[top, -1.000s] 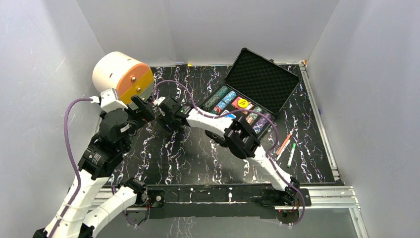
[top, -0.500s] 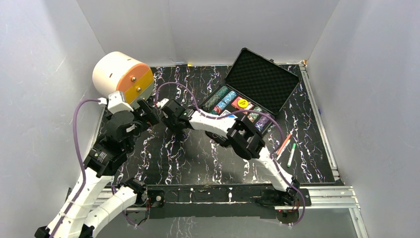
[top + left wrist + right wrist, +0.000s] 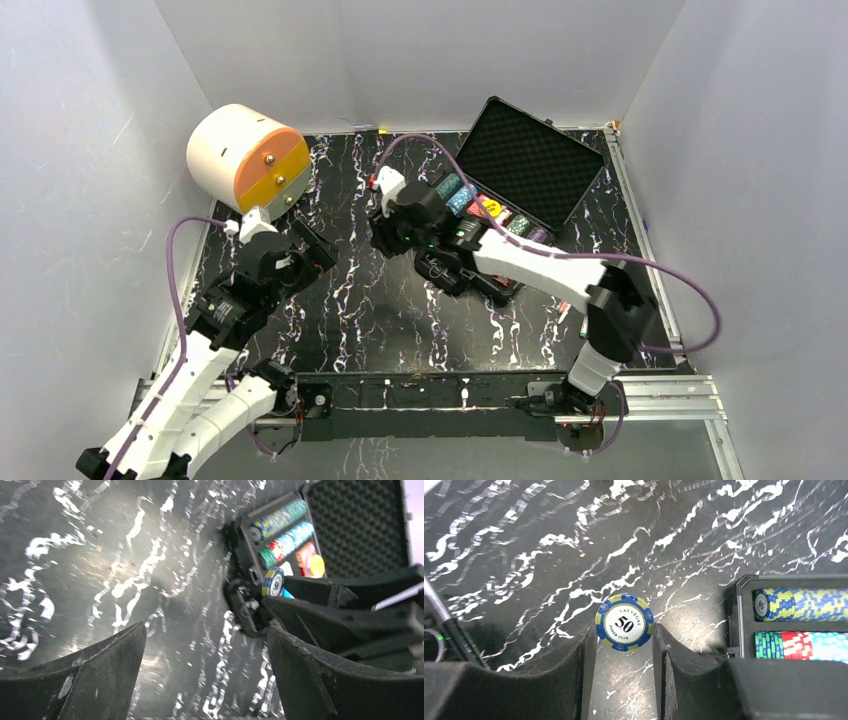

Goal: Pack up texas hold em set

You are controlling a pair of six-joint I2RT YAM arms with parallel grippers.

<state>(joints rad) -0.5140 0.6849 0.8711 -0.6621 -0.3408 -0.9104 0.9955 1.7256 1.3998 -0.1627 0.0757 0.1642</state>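
the case (image 3: 530, 160) was black, its lid foam dark grey and dimpled. inside the case, the first chip row (image 3: 799, 604) was blue blotched with yellow; the second chip row (image 3: 804, 645) ran green, red, then teal. just outside the case, the poker chip (image 3: 625, 622) was blue with yellow-green edge marks and a white centre bearing a black 50. the table (image 3: 400, 310) under the case was black, veined white.
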